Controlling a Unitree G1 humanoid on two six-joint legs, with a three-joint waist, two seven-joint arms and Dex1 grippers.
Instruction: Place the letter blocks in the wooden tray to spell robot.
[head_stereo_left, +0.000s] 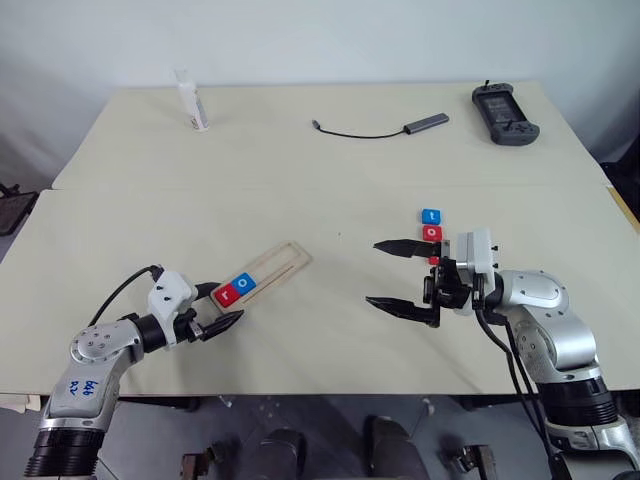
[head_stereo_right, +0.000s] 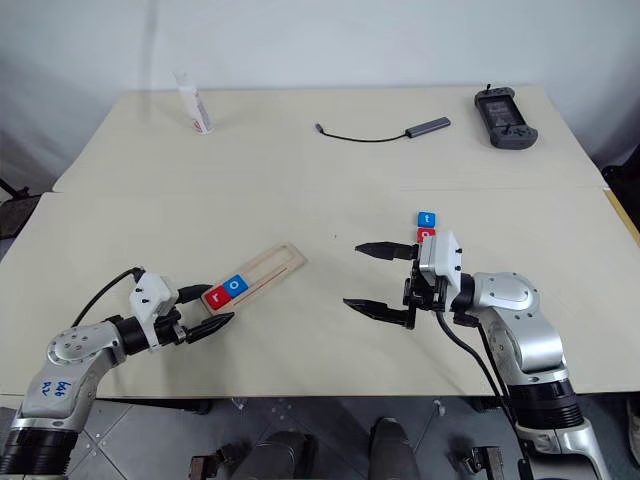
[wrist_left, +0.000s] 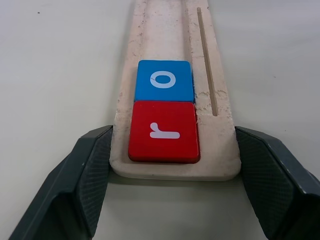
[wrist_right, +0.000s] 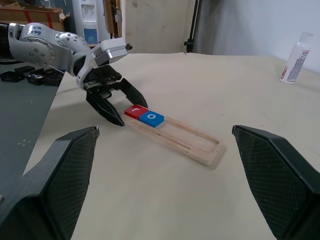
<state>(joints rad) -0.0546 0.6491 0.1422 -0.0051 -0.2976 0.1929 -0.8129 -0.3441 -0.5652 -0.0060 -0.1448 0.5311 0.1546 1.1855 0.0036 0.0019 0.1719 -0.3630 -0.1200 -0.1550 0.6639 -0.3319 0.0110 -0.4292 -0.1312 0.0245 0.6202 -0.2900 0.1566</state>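
Bracing the wooden tray (head_stereo_left: 268, 270) looks like the step in hand, so I want my left gripper (wrist_left: 172, 170) to come in evenly on both long edges at the near end, without nudging the tray askew or tipping the tiles off it. Its jaws are spread, one finger just beside each side of the tray end; the left finger seems to touch the edge, the right does too. I cannot tell whether any pressure is on the wood yet. The tray lies diagonally on the table (head_stereo_left: 320, 180), holding a red r block (wrist_left: 163, 131) at the end nearest the gripper and a blue o block (wrist_left: 164, 80) touching it. My right gripper (head_stereo_left: 402, 274) hangs above the table with jaws spread wide, holding nothing, just beside the loose blocks: a blue t block (head_stereo_left: 431, 215) and a red block (head_stereo_left: 431, 232), with a sliver of another red one below, half hidden by the wrist. Counted: one tray, two blocks seated, two loose seen clearly, a probable fifth
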